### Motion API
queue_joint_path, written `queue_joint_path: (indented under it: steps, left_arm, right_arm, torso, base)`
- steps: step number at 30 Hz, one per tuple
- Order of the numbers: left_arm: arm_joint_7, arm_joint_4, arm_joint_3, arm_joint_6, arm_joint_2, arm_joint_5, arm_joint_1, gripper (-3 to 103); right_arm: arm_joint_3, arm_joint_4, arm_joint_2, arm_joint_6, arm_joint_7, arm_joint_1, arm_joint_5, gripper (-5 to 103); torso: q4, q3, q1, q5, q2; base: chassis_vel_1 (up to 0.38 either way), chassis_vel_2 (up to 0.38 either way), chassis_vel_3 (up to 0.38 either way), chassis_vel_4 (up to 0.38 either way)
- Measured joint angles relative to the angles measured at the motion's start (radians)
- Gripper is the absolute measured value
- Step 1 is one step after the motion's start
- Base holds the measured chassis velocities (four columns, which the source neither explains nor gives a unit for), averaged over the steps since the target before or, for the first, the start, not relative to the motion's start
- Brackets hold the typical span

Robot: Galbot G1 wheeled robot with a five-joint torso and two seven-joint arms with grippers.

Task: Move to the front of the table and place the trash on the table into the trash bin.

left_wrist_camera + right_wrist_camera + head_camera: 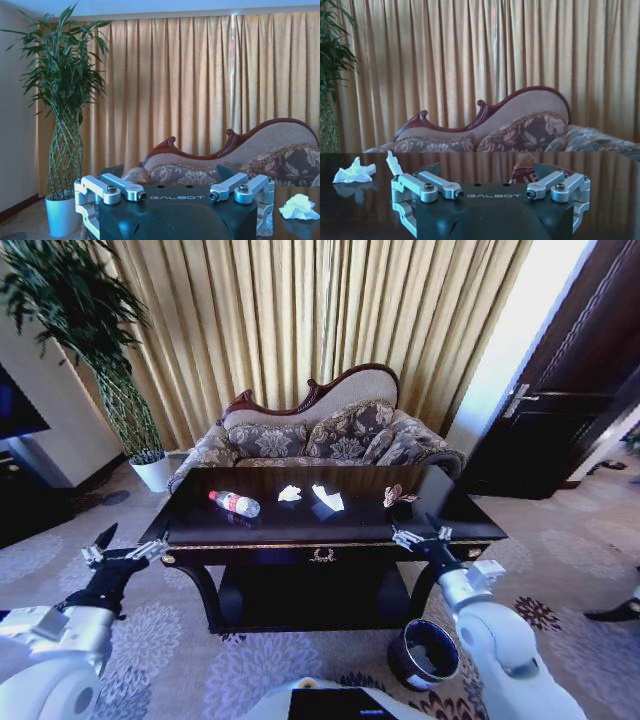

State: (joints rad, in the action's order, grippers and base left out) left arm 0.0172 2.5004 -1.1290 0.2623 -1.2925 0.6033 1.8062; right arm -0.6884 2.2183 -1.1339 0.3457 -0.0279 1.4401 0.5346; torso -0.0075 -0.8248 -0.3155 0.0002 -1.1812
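The table is seen from the front. On its top lie a bottle toward the left, two white paper pieces near the centre, and a brownish wrapper toward the right. The bin stands on the carpet by the right front leg. The left gripper is held wide open and empty beside the left corner; the right gripper is held wide open and empty at the front right edge

On the glossy black table the clear bottle lies on its side, red cap toward the left edge. Two crumpled white papers sit mid-top, a reddish wrapper further right. The dark round bin (open top) stands on the carpet by the right front leg.
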Motion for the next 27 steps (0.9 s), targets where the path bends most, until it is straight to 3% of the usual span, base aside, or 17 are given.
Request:
queue_joint_path:
  steps: [8,14,16,19,27]
  left_arm:
    - [0.0,0.0,-0.006,0.0,-0.014,-0.005,0.009,100]
    - [-0.001,0.0,-0.003,0.003,-0.019,-0.012,0.012,100]
    - [-0.001,0.0,-0.001,0.003,-0.02,-0.016,0.012,100]
    - [-0.003,0.0,0.013,0.004,-0.024,-0.029,0.012,100]
    - [-0.006,0.0,0.015,0.004,-0.023,-0.031,0.012,100]
  right_arm:
    - [0.06,-0.153,0.122,0.081,-0.066,-0.19,0.124,100]
    - [0.126,-0.206,0.16,0.17,-0.15,-0.284,0.198,100]
    - [0.135,-0.209,0.162,0.179,-0.165,-0.294,0.207,100]
    - [0.186,-0.22,0.162,0.228,-0.261,-0.345,0.262,100]
    - [0.238,-0.241,0.142,0.273,-0.357,-0.398,0.34,100]
  torso:
    - [0.0001,0.0,0.0,0.0,0.0]
    - [0.0,0.0,0.0,-0.0001,0.0]
    - [0.0001,0.0,0.0,-0.0001,0.0]
    - [0.0001,0.0,0.0,-0.0002,0.0]
    - [-0.0001,0.0,0.0,-0.0001,0.0]
  base:
    - [0.0,0.0,0.0,0.0]
    - [0.0,0.0,0.0,0.0]
    - [0.0,0.0,0.0,0.0]
    - [0.0,0.0,0.0,0.0]
    - [0.0,0.0,0.0,0.0]
